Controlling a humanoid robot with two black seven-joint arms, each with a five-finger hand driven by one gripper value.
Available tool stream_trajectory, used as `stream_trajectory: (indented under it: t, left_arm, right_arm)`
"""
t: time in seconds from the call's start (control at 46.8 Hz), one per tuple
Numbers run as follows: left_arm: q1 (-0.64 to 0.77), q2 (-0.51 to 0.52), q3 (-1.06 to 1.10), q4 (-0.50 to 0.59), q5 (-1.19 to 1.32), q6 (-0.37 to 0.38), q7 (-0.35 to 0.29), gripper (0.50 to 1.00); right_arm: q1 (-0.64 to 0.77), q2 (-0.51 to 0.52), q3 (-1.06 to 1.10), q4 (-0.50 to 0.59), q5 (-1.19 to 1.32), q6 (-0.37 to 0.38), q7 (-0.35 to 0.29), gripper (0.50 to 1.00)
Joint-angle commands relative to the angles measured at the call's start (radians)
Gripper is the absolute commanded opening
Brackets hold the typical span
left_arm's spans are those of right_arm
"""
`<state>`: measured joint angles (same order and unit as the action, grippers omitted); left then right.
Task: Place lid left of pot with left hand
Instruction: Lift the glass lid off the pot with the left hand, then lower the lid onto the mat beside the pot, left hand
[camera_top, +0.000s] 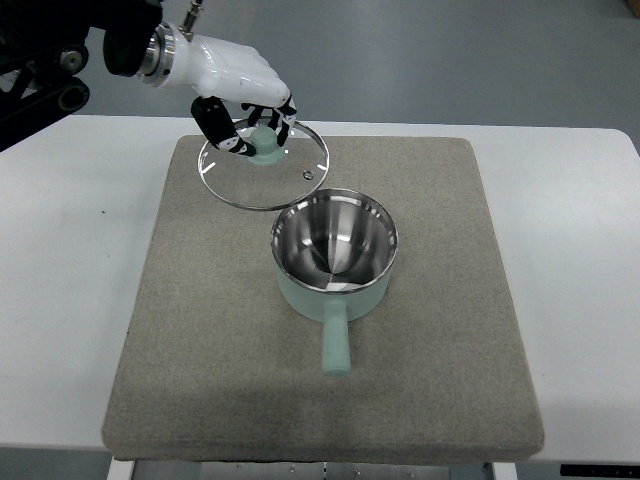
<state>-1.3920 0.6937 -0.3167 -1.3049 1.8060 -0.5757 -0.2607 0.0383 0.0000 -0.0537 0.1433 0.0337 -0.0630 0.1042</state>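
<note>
Left robot hand (243, 100): fingers curled around the knob of the glass lid (264, 166), which sat tilted up-left of the pot (334, 256). Pot stood uncovered on a grey mat (200, 350) over the white worktop (70, 250), handle toward the camera.

Materials under my reach: glass, steel, plastic, felt.

My left hand (235, 75) has a glossy white plastic shell with black finger joints. The lid (264, 165) is clear glass in a thin metal rim, with a pale green matt knob. The pot (335, 258) is polished steel inside, pale green outside. The mat (200, 340) is rough grey felt on a smooth white tabletop (70, 260).
</note>
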Motion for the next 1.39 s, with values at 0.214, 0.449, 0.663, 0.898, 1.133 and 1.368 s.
stream_trajectory:
  t: [0.214,0.449,0.663,0.898,1.133,1.368]
  left_arm:
    - [0.113,0.006,0.005,0.121,0.006,0.094,0.0,0.5]
    - [0.183,-0.043,0.03,0.197,0.007,0.12,0.0,0.5]
    - [0.208,-0.056,0.103,0.208,0.006,0.223,0.0,0.5]
    - [0.222,-0.062,0.111,0.208,0.006,0.231,0.001,0.5]
    - [0.225,-0.062,0.111,0.207,0.006,0.232,0.001,0.553]
    - [0.226,-0.059,0.111,0.199,0.001,0.234,0.001,0.874]
  right_arm:
    - [0.0,0.0,0.0,-0.001,0.0,0.0,0.0,0.921]
    - [0.0,0.0,0.0,0.001,0.0,0.0,0.0,0.923]
    - [0.0,0.0,0.0,0.001,0.0,0.0,0.0,0.921]
    - [0.0,0.0,0.0,0.001,0.0,0.0,0.0,0.921]
    - [0.0,0.0,0.0,-0.001,0.0,0.0,0.0,0.923]
    - [0.0,0.0,0.0,0.001,0.0,0.0,0.0,0.921]
